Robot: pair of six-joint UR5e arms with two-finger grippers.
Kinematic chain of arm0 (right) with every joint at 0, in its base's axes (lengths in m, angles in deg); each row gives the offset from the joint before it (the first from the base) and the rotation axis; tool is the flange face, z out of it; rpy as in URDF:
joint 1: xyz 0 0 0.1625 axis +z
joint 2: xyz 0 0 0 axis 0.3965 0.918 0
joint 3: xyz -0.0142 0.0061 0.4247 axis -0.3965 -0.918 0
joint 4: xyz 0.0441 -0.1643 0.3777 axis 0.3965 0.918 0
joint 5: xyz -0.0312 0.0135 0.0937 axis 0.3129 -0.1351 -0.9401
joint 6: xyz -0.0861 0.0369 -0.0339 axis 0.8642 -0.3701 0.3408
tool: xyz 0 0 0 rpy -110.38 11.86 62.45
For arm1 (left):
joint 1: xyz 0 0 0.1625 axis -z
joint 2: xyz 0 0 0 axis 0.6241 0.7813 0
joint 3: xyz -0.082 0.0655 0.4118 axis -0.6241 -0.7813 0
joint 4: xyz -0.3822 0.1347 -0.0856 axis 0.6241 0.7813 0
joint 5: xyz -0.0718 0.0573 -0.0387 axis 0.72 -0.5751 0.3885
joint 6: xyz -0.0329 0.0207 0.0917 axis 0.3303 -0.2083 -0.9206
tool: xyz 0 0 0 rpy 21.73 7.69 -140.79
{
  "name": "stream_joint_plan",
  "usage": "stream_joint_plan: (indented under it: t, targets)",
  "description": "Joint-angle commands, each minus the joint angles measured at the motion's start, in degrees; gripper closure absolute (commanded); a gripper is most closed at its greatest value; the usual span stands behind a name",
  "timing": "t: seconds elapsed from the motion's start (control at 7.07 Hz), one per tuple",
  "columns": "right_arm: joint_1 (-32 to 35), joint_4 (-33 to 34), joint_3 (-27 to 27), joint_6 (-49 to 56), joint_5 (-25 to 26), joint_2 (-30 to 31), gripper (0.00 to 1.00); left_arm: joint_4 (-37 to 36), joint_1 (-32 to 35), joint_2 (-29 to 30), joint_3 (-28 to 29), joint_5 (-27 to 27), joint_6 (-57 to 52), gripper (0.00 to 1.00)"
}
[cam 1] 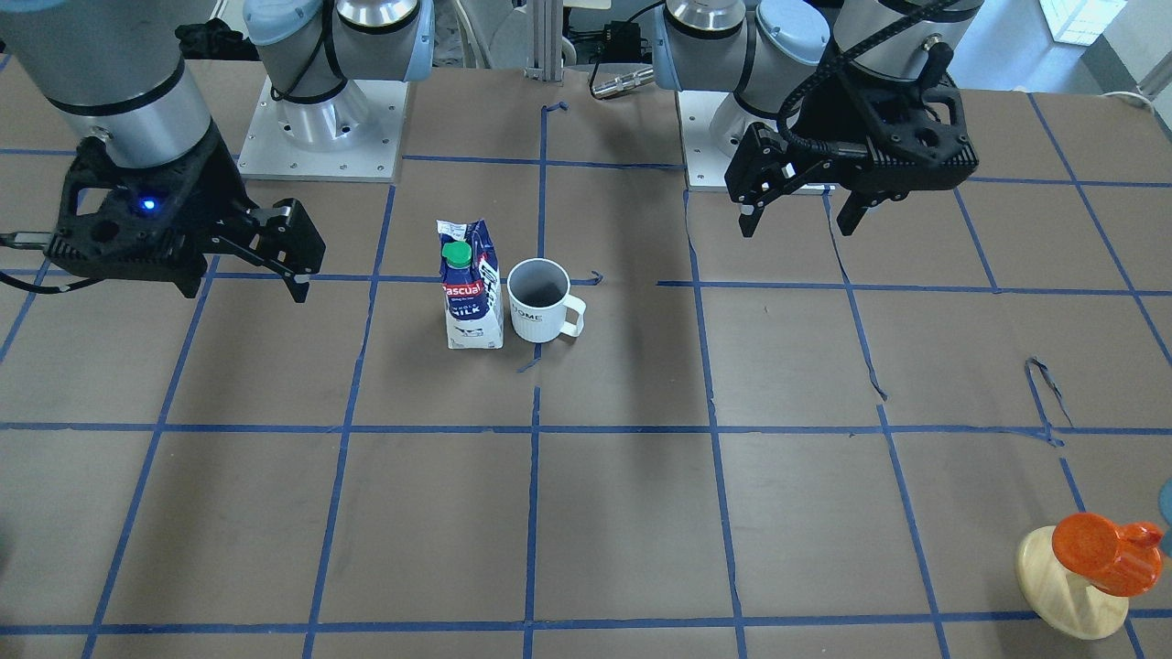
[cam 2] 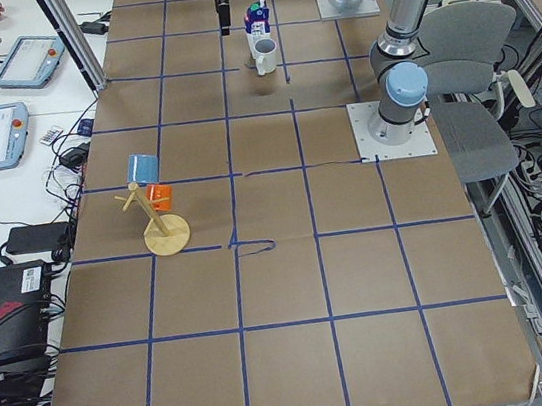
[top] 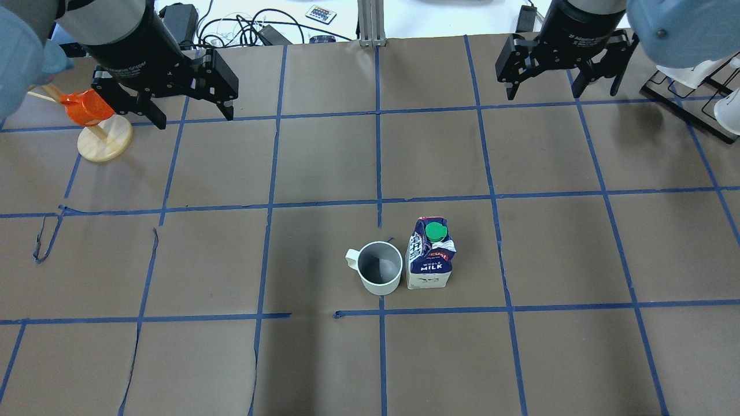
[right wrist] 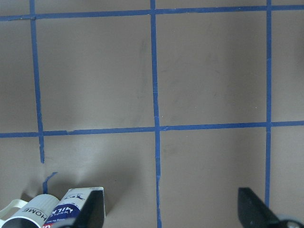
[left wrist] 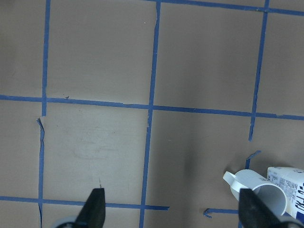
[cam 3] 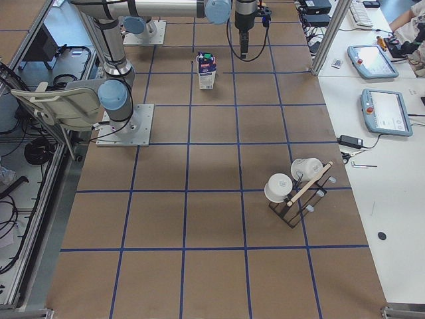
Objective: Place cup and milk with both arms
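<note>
The white cup [cam 1: 540,297] stands upright near the table's middle, with the blue and white milk carton [cam 1: 472,293] right beside it. In the overhead view the cup [top: 380,267] is left of the milk [top: 430,254]. My left gripper [top: 191,118] is open and empty, raised at the far left, well away from both. My right gripper [top: 543,92] is open and empty, raised at the far right. The left wrist view shows the cup [left wrist: 259,190] and milk [left wrist: 289,187] at its lower right. The right wrist view shows the milk [right wrist: 71,209] and cup [right wrist: 26,213] at its lower left.
An orange cup [top: 87,107] hangs on a wooden stand with a round base [top: 107,141], well away from my left gripper. A black rack with white mugs [cam 3: 295,189] stands at the right end. The table [top: 370,144] is brown paper with a blue tape grid.
</note>
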Motion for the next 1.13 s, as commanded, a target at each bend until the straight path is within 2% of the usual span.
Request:
stream_joint_plan:
  t: [0.0, 0.99]
  targets:
    - [-0.3, -0.2, 0.7, 0.7, -0.3, 0.7, 0.00, 0.0, 0.0, 0.0, 0.0, 0.0, 0.1, 0.00]
    - [-0.4, -0.1, 1.6, 1.4, -0.1, 1.2, 0.00, 0.0, 0.0, 0.0, 0.1, 0.2, 0.1, 0.00]
